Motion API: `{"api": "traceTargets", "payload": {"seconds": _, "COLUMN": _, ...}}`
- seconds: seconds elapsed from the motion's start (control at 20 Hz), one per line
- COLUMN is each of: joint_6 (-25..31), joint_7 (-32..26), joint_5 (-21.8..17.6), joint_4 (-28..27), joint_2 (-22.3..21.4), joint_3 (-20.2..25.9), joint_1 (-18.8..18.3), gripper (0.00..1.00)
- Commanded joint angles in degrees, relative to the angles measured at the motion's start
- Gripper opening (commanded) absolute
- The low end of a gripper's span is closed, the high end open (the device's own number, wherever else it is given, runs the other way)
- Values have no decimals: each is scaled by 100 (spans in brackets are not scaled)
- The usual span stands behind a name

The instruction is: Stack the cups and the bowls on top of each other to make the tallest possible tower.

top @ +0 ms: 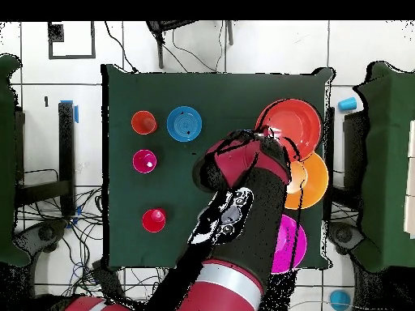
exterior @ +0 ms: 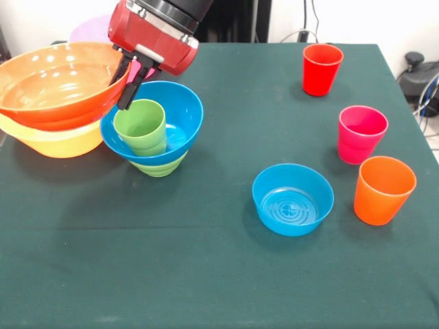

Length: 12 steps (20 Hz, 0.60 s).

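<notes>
The tower stands left of centre: a small green bowl (exterior: pixel 159 166) carries the wide blue bowl (exterior: pixel 180 110), and the light green cup (exterior: pixel 140 127) stands upright inside it. My gripper (exterior: pixel 122 96) hangs from the red wrist (exterior: pixel 152 34) just over the cup's far-left rim. The red cup (exterior: pixel 322 68) (top: pixel 154 219), magenta cup (exterior: pixel 361 133) (top: pixel 145 160) and orange cup (exterior: pixel 384 190) (top: pixel 143 122) stand apart at the right. A small translucent blue bowl (exterior: pixel 293 199) (top: pixel 185 124) sits open side up. In the overhead view my arm hides the tower.
An orange-red bowl (exterior: pixel 62 82) (top: pixel 290 125) hangs by its rim from my gripper above the yellow-orange bowl (exterior: pixel 58 142) (top: pixel 314 182), touching the tower's left side. The pink bowl (exterior: pixel 92 29) (top: pixel 288 243) lies behind them. The dark green table (exterior: pixel 206 274) ends close to the orange cup.
</notes>
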Motion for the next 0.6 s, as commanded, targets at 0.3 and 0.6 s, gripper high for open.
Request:
{"api": "traceTargets", "payload": {"seconds": 0.3, "joint_6": -64, "joint_7": 198, "joint_5": -100, "joint_4": 292, "joint_2": 191, "joint_3": 711, "joint_1": 121, "gripper": 0}}
{"api": "traceTargets", "payload": {"seconds": 0.6, "joint_6": -39, "joint_7": 177, "joint_5": -92, "joint_4": 285, "joint_2": 170, "joint_3": 729, "joint_1": 116, "gripper": 0}}
